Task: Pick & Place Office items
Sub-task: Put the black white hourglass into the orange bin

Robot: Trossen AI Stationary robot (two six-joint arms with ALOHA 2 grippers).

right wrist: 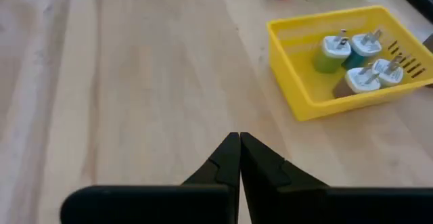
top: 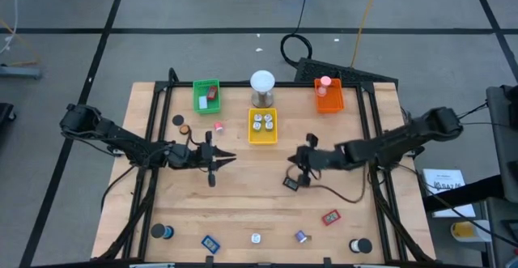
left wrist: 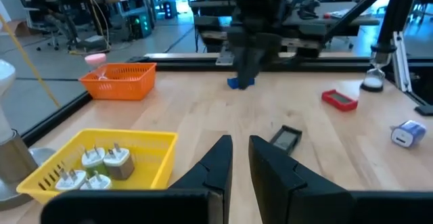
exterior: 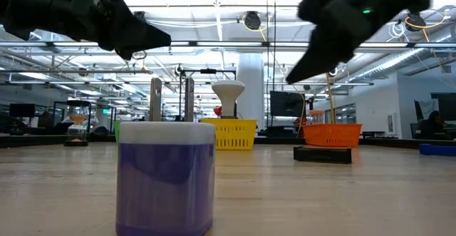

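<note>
The office items lie scattered on the wooden table: a dark rectangular piece (top: 291,182), a red piece (top: 330,217), a blue piece (top: 210,242), a white bit (top: 256,238), a purple bit (top: 301,236) and black rolls (top: 164,232) (top: 360,245) near the front edge. My right gripper (top: 296,161) hovers shut above the table's middle, just beyond the dark piece (left wrist: 285,137), holding nothing (right wrist: 239,143). My left gripper (top: 217,161) hangs left of centre; a narrow gap parts its fingers (left wrist: 240,149), with nothing in it.
A yellow tray (top: 261,138) with several plug-like bits stands at the middle back, a green tray (top: 206,84) back left and an orange tray (top: 328,104) back right. Between them rises a white-domed cylinder (top: 261,88). A pink bit (top: 218,125) and two round bits (top: 178,121) lie near the green tray.
</note>
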